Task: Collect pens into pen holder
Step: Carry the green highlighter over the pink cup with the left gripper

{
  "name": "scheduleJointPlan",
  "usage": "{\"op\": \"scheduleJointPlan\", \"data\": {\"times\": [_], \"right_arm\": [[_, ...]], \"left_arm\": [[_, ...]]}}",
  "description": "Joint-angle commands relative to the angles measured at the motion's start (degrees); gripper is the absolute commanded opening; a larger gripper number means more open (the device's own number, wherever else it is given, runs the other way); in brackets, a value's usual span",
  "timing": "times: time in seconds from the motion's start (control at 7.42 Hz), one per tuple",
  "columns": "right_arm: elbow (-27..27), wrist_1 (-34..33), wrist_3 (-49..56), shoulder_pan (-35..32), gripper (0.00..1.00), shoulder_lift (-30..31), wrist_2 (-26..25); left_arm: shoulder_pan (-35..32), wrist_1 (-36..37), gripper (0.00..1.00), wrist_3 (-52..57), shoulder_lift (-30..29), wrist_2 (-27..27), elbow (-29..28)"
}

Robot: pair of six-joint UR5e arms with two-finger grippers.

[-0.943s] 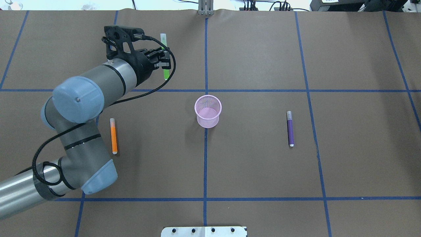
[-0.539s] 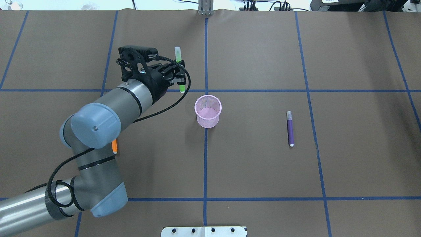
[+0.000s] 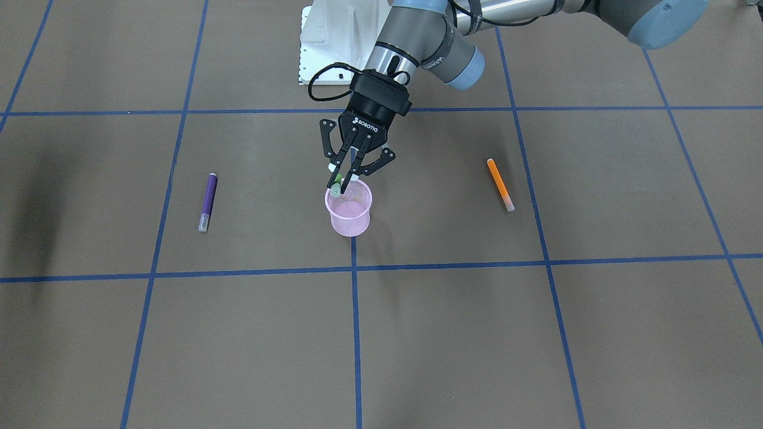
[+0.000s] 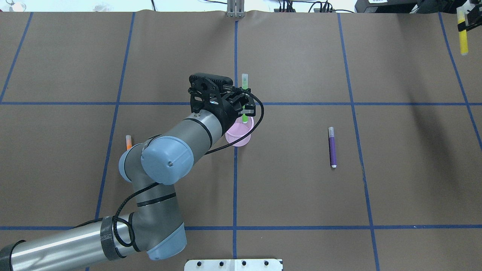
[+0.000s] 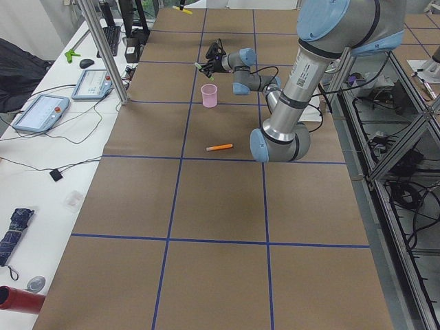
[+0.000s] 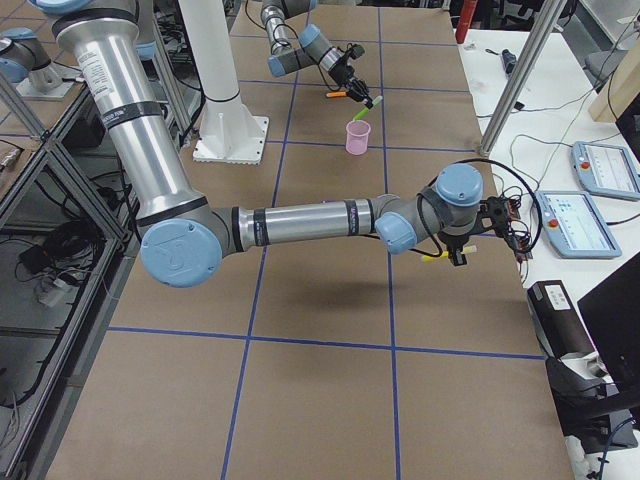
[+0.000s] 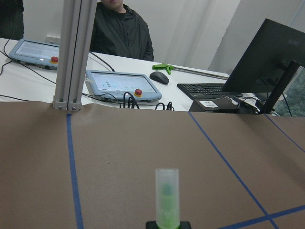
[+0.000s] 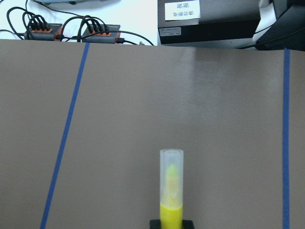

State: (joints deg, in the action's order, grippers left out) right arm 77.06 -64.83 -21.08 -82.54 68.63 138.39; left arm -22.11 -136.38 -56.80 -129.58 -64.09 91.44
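**Front-facing view:** left gripper (image 3: 344, 177), jaws clamped on green pen (image 3: 336, 190), is hovering over pen holder (image 3: 350, 223); purple pen (image 3: 207, 201) and orange pen (image 3: 501, 185) are lying flat on either side of it.
**Overhead view:** right gripper (image 4: 462, 26), at the far right, is clamping yellow pen (image 4: 463, 41).

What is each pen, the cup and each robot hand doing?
Round pink wire-mesh cup, upright, empty.
Bright green pen, held above the cup.
Slim orange pen, lying on the table.
Slim purple pen, lying on the table.
Yellow pen, held in the air.
Left gripper, shut on green pen.
Right gripper, shut on yellow pen.
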Motion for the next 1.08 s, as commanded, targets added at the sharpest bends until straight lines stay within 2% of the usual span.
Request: {"op": "scheduleJointPlan", "data": {"times": [0.0, 0.27, 0.54, 0.67, 0.81, 0.94], "right_arm": [[0.54, 0.23, -0.1, 1.24, 0.0, -1.13, -0.05], [1.07, 0.14, -0.36, 1.33, 0.0, -1.48, 0.03], [2.03, 0.23, -0.36, 1.5, 0.0, -1.57, 0.03], [2.82, 0.32, -0.36, 1.59, 0.0, -1.57, 0.03], [4.05, 0.32, -0.28, 1.59, 0.0, -1.57, -0.05], [5.8, 0.4, -0.19, 1.77, 0.0, -1.83, -0.4]], "left_arm": [[-0.12, -1.08, 0.0, 2.48, 0.03, 0.02, -1.44], [0.05, -4.58, 0.0, 2.49, 0.03, 0.02, -5.12], [0.05, -5.13, 0.0, 2.49, 0.03, 0.11, -6.27], [0.14, -5.13, 0.27, 2.4, 0.12, 0.11, -6.28], [0.14, -5.13, 0.69, 2.4, 0.12, 0.11, -6.19], [0.14, -5.21, 0.98, 2.05, -0.14, 0.2, -5.93]]}}
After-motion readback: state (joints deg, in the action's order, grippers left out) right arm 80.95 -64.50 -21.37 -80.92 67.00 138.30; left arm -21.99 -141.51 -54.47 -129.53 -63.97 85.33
